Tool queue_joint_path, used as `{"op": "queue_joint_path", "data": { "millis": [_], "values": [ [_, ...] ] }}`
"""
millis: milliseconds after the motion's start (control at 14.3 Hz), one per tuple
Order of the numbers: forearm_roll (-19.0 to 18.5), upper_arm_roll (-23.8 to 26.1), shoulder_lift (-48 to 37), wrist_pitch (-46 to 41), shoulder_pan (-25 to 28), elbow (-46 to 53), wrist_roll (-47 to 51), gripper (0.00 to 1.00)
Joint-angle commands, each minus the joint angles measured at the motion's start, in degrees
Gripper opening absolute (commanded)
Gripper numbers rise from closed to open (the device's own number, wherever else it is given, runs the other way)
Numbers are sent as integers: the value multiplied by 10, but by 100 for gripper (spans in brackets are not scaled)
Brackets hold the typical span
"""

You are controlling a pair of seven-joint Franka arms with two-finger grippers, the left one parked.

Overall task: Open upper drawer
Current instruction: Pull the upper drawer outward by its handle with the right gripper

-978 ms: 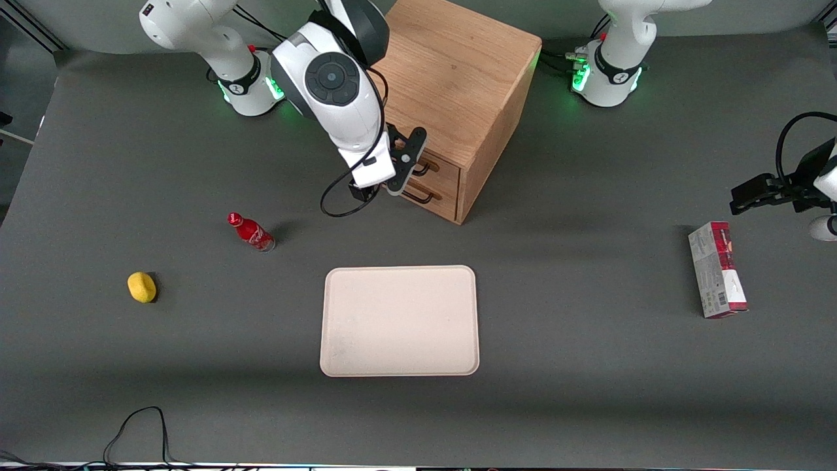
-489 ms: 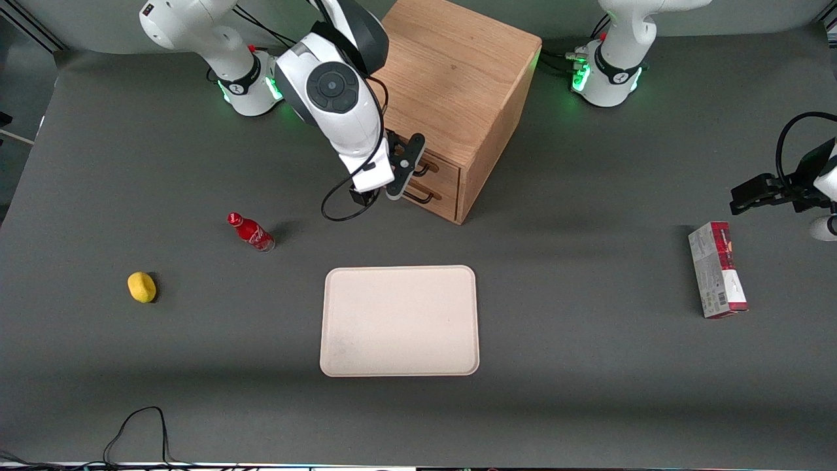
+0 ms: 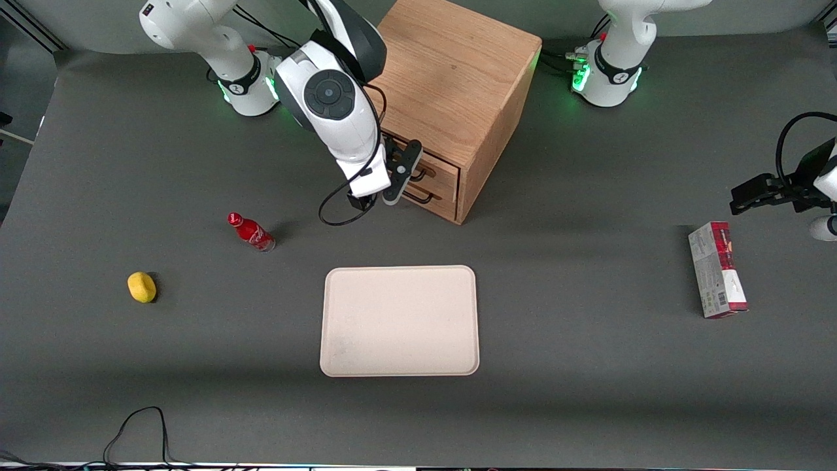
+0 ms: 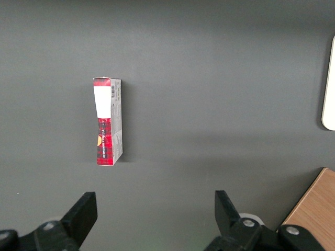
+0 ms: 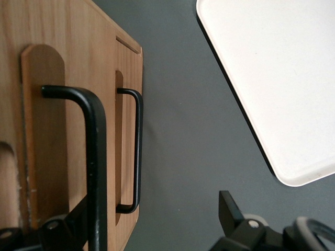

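The right arm has been dipping and edging in over the last second. Its gripper [image 3: 400, 173] is now sitting tighter against the drawer fronts, while everything else on the table is keeping its place. The wooden cabinet [image 3: 458, 72] is standing at about twelve o'clock from the beige tray [image 3: 399, 320], and the upper drawer [image 3: 439, 169] is showing just under the cabinet's top, still flush and shut, with the lower drawer [image 3: 437, 194] directly beneath it.

In the right wrist view, the gripper [image 5: 152, 204] is holding its fingers well apart and is clamped on nothing. The upper drawer's black handle [image 5: 97, 157] is running up between them, just beside one finger [image 5: 73, 222]. The lower handle [image 5: 137, 146] is sitting farther from the lens, near the cabinet's bottom edge. The fingers look spread so that they can straddle the bar and close across its thin section. The hand is coming down from above, along the drawer's front, and the pull should follow the slide.

In the front view, the drawer front is facing roughly seven o'clock, between the red bottle [image 3: 252, 232] and the tray. That is the way it should travel, and the table there is looking free. The handle's long axis is lying level along the front, running from about ten o'clock to four o'clock, square to that pull. By my read this is the last of the approach: the grasp is not yet made and the drawer is not yet moving. The thing to watch is that the fingers are taking the upper bar and not the one below.
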Motion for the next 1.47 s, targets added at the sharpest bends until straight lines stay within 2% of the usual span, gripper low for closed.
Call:
{"op": "queue_joint_path", "data": {
  "millis": [0, 489, 1118, 1398],
  "values": [
    [7, -2, 0, 8, -11, 0, -17, 100],
    [7, -1, 24, 3, -52, 28, -16, 100],
    [9, -1, 63, 0, -96, 84, -65, 100],
    [12, -1, 90, -39, -112, 134, -88, 100]
  ]
}}
